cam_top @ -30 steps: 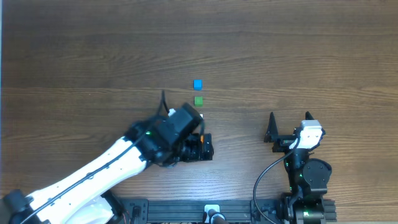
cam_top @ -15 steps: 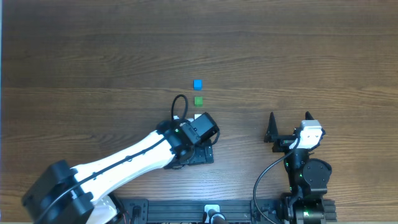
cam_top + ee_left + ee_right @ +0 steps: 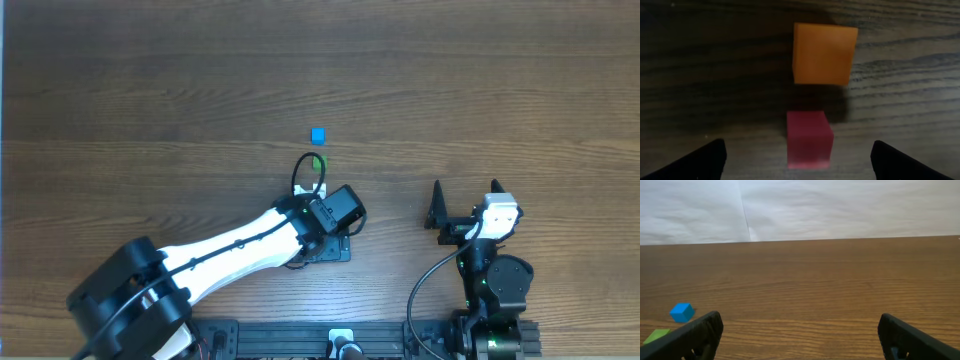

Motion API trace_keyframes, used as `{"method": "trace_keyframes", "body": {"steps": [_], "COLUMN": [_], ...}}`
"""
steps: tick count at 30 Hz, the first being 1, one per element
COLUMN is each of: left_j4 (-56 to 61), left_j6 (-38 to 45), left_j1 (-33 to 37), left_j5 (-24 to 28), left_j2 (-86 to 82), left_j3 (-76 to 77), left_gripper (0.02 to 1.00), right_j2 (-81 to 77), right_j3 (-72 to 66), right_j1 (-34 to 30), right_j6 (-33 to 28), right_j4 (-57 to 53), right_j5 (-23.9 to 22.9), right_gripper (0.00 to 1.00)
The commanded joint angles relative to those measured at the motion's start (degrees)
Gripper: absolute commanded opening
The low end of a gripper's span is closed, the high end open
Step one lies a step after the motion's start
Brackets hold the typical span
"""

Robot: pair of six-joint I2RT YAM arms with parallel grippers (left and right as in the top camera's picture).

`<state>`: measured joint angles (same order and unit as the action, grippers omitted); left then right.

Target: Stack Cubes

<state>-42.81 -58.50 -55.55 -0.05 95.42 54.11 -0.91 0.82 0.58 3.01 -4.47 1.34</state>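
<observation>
Five cubes, one of each colour, plus two arms. The left arm (image 3: pixel 230 250) reaches across to the middle of the wooden surface (image 3: pixel 150 80). The left gripper (image 3: pixel 798 152) has its jaws spread wide, nothing held. The red cube (image 3: pixel 809 138) sits on the surface between them, the orange cube (image 3: pixel 825 53) just beyond it with a shadowed gap. From above, that wrist covers both. The green cube (image 3: pixel 320 162) is partly hidden by the arm's cable loop, and the blue cube (image 3: pixel 318 136) sits near it, farther from the bases. The right gripper (image 3: pixel 466 195) is well apart from the cubes, jaws open and empty. In the right wrist view, a finger cuts off the green cube.
</observation>
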Motion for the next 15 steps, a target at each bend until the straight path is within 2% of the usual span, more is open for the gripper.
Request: {"method": "trace_keyframes", "body": {"steps": [1,9,15], "left_j4": [0.7,2.8,2.8], "left_j6": [1.5,2.8,2.8], "left_j1": [-0.3,-1.2,-1.2], "left_j5": [-1.3,-1.6,-1.6], "left_j2": [2.1,4.0,4.3], "left_j3": [0.4,0.4,0.4], "left_gripper": [0.921,0.877,0.717], "right_j2": [0.6,0.6,0.6], "right_j3": [-0.5,-0.5,-0.5], "right_j1": [0.4,0.4,0.4], "right_j6": [0.1,0.1,0.1], "right_j4": [0.2,0.2,0.2], "right_j5": [-0.3,-0.3,-0.3], "right_gripper": [0.993,0.993,0.991]}}
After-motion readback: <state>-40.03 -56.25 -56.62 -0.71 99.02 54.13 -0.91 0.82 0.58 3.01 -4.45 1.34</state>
